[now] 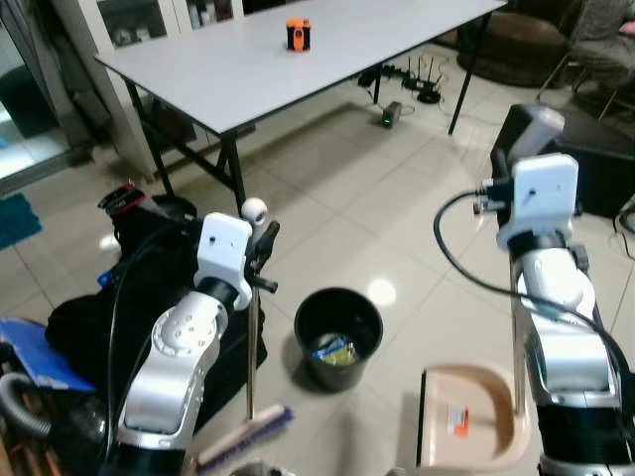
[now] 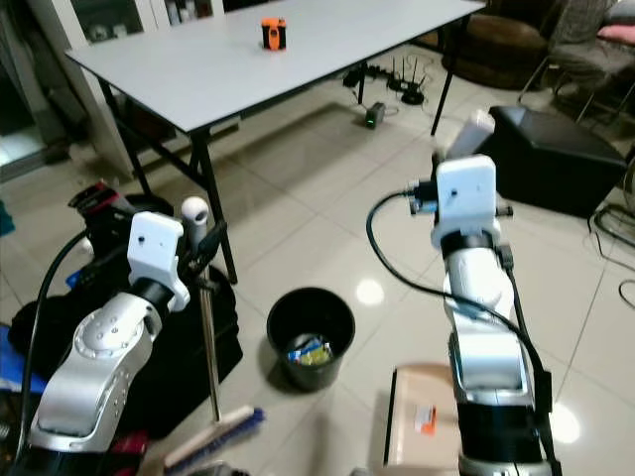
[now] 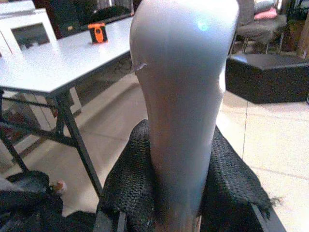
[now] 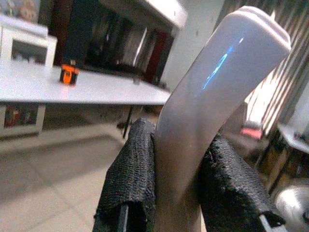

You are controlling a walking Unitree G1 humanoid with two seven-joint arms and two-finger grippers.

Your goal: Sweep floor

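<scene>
Pale glossy floor tiles [image 1: 337, 208] covered the room, with a long grey surface [image 1: 258, 59] on black legs standing at the far side and carrying a small orange object [image 1: 299, 34]. Cables and a router-like device [image 1: 422, 84] lay on the floor beyond the surface. A black bin [image 1: 338, 337] stood on the tiles near the centre, holding some scrap of packaging. A black bag [image 1: 109, 317] lay at the near left, with a blue item [image 1: 35, 357] just beside it. A dark box or seat [image 2: 556, 154] stood at the right.

The left end effector [image 1: 260, 260] was closed on the broom handle [image 1: 251, 337]; the left wrist view showed its mesh-covered fingers [image 3: 125, 188] clamped on both sides of the handle's pale rounded grip [image 3: 181, 96]. The handle stood roughly upright to the left of the bin, and the broom head [image 1: 243, 438], with blue bristles, rested on the floor at the near left.

The right end effector [image 1: 504, 183] was closed on the dustpan handle [image 1: 533, 129]; the right wrist view showed black padded fingers [image 4: 130, 179] pressed against either side of the pale curved grip [image 4: 212, 101]. The beige dustpan [image 1: 471, 416] sat on the floor at the near right, to the right of the bin, with an orange label on its tray.
</scene>
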